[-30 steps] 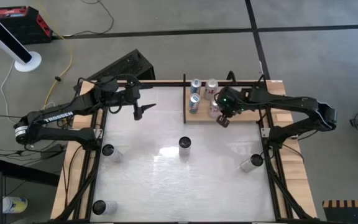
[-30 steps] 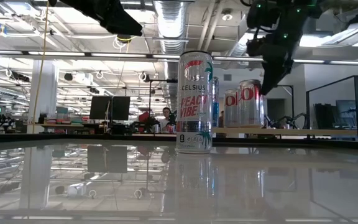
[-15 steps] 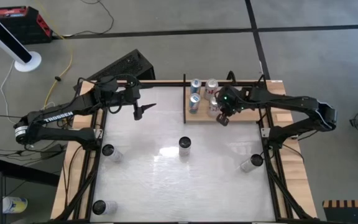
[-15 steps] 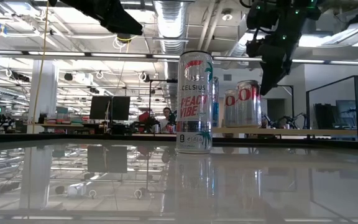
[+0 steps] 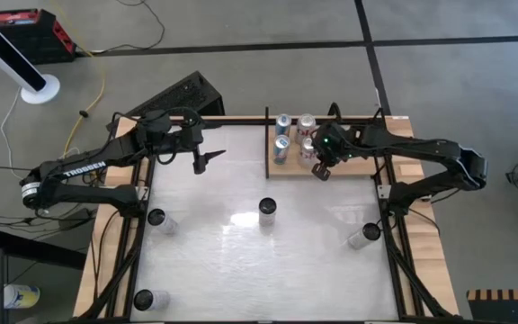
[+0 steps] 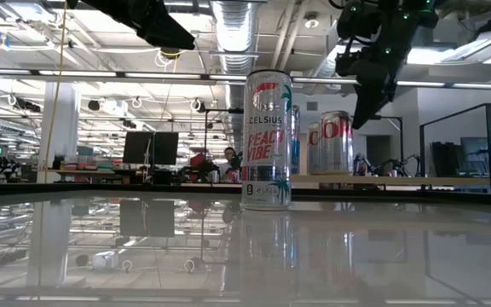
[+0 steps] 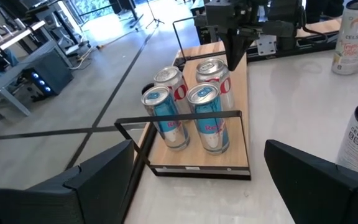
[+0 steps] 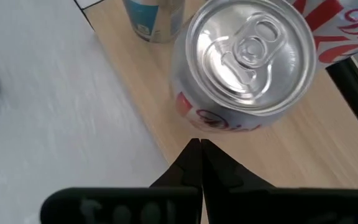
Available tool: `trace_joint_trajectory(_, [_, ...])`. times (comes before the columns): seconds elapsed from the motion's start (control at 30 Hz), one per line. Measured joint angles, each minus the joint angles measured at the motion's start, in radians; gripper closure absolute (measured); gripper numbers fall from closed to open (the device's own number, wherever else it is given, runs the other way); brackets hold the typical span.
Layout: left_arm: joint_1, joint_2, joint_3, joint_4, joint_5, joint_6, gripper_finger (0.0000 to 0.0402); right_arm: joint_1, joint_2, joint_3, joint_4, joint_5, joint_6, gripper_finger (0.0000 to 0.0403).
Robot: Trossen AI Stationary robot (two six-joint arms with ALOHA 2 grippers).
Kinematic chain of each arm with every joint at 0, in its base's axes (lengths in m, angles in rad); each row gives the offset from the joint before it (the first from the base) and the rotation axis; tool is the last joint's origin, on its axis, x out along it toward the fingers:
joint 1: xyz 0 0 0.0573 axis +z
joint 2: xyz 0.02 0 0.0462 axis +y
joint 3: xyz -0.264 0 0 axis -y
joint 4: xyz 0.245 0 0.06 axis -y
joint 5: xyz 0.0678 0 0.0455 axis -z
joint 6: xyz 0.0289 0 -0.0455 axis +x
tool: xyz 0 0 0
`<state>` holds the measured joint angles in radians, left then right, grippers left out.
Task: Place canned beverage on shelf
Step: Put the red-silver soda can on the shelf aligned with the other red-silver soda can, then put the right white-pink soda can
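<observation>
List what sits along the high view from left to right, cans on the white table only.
Front-left can, left can, middle can, can on the right.

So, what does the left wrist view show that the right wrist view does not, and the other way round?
Only the left wrist view shows the whole shelf with its black rails, all four cans on it, two blue cans in front, and two more cans standing on the white table. Only the right wrist view shows the pull tab on the silver-and-red can from directly above, and the right gripper closed just beside that can. Both show this can, the tan shelf wood, and the right gripper. The left gripper waits over the table.
</observation>
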<state>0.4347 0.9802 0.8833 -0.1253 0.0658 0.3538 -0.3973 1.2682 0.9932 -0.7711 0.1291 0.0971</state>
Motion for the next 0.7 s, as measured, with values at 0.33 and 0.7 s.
trace_joint_trajectory(0.33, [0.0,0.0,0.0,0.007,-0.001,0.0,0.0056,0.056,-0.025,0.0,-0.04,-0.001,0.04,0.0381])
trace_joint_trajectory(0.7, [-0.003,0.032,0.0,0.055,0.14,-0.024,0.0056,0.296,-0.124,0.0,-0.058,0.002,0.246,0.0379])
